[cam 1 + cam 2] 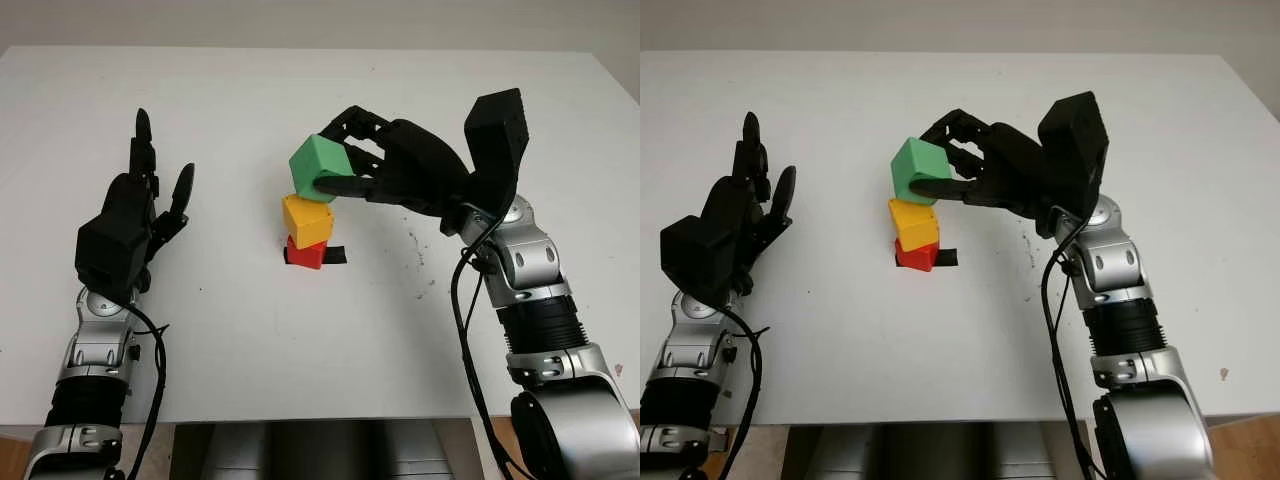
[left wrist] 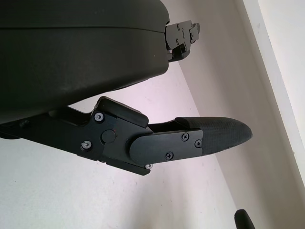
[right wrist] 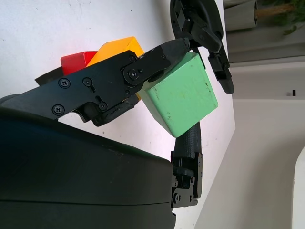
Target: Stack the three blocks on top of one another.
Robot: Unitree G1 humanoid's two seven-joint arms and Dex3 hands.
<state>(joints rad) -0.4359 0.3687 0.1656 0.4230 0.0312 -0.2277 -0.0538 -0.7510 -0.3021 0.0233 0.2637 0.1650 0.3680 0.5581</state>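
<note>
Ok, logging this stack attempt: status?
Right hand shut on green block, tilted over yellow block atop red block. Left hand open, off aside.

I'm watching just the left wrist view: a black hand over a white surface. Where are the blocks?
Observer: At the white table's middle, a yellow cube sits on a red cube.
Operator: And the third?
Observer: The right hand grips a green cube, tilted, just above the yellow one.
Operator: Has it landed?
Observer: I cannot tell; the right wrist view shows fingers clamped on it.
Operator: My hand?
Observer: The left hand is open, off to the stack's left.
</note>
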